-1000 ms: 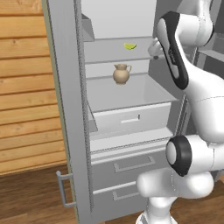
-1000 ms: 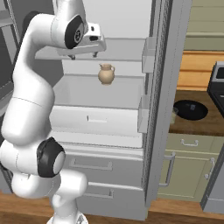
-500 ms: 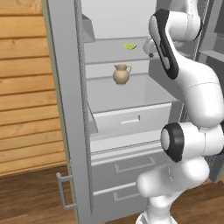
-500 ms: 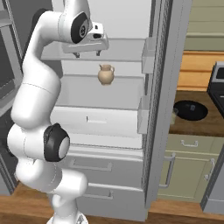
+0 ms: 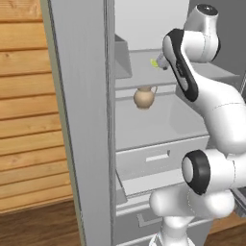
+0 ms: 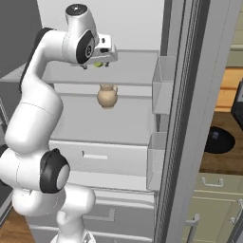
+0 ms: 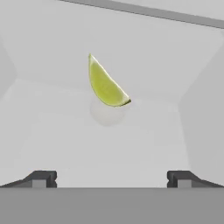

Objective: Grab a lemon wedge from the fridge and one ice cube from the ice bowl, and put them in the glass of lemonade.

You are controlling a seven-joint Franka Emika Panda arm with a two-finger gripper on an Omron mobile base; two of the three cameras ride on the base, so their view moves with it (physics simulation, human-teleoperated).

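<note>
Kitchen sim; fridge (image 5: 91,120) doors open so arm reaches upper shelf (image 6: 133,71); lemon wedge (image 7: 105,84) lies on shelf at 12 o'clock of gripper (image 7: 111,178); fingers spread wide to straddle it, apart from it; tan jug (image 6: 107,96) one shelf below; ice bowl (image 6: 219,141) on counter at 3 o'clock.
</note>
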